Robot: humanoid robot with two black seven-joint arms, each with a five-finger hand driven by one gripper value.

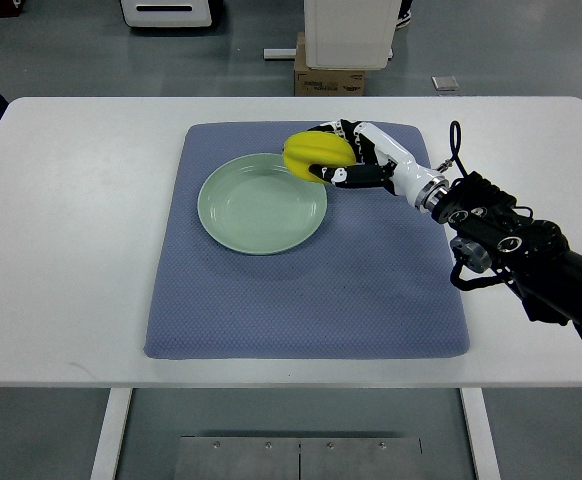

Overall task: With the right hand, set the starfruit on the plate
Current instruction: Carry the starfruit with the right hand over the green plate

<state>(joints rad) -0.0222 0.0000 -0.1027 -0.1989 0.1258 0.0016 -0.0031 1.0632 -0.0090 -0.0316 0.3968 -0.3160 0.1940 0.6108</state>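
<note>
My right hand (pixel 349 160) has its fingers (pixel 356 176) curled tight around the yellow starfruit (pixel 318 154), carrying it just over the far-right rim of the pale green plate (pixel 233 228), so I can set it down inside.

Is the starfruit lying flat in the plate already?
No: the starfruit is in the right hand's grip, at the plate's upper right rim.
</note>
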